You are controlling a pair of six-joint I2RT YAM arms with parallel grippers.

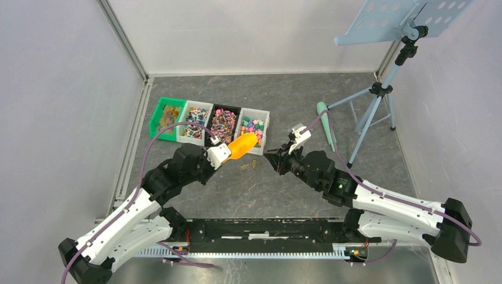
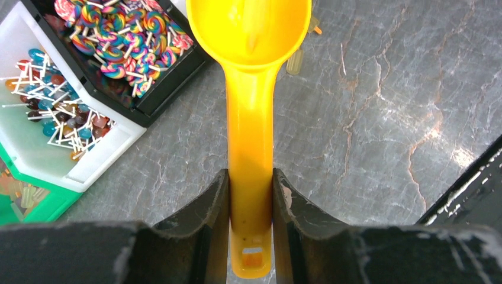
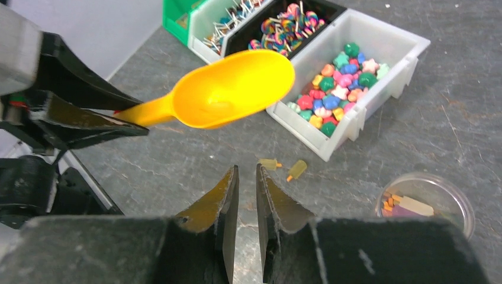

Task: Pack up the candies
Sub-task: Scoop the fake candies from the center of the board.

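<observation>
My left gripper (image 2: 251, 174) is shut on the handle of the orange scoop (image 2: 248, 35), whose bowl looks empty and hovers over the front edge of the bins (image 1: 243, 145). Candies fill four bins: star-shaped ones in the right white bin (image 3: 340, 83), swirl lollipops in the black bin (image 2: 118, 32), and more in the white bin (image 2: 53, 100) and the green bin (image 1: 167, 115). Two yellowish candies (image 3: 283, 167) lie loose on the table just ahead of my right gripper (image 3: 247, 170). Its jaws stand a narrow gap apart with nothing between them.
A clear round container (image 3: 450, 198) with a few candies inside sits on the table right of my right gripper. A music stand (image 1: 379, 89) on a tripod occupies the back right, with a teal object (image 1: 323, 109) lying by its legs. Walls enclose the table.
</observation>
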